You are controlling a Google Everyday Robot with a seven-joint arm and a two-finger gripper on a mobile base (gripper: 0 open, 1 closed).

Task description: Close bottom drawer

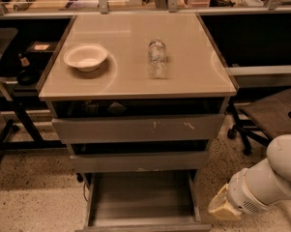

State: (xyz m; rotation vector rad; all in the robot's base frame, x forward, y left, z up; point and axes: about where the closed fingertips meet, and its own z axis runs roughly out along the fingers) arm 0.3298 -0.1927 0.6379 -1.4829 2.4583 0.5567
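Observation:
The bottom drawer is the lowest of three grey drawers under the tan-topped cabinet. It stands pulled far out, its grey tray-like interior showing and its front panel at the frame's lower edge. My gripper shows only as a yellowish tip at the end of the white arm. It sits low at the lower right, just right of the open drawer's right side, apart from it.
A white bowl and a clear plastic bottle lie on the cabinet top. The widest drawer front with white scratches and the mid drawer front stick out slightly. An office chair stands at right. Dark furniture legs stand at left.

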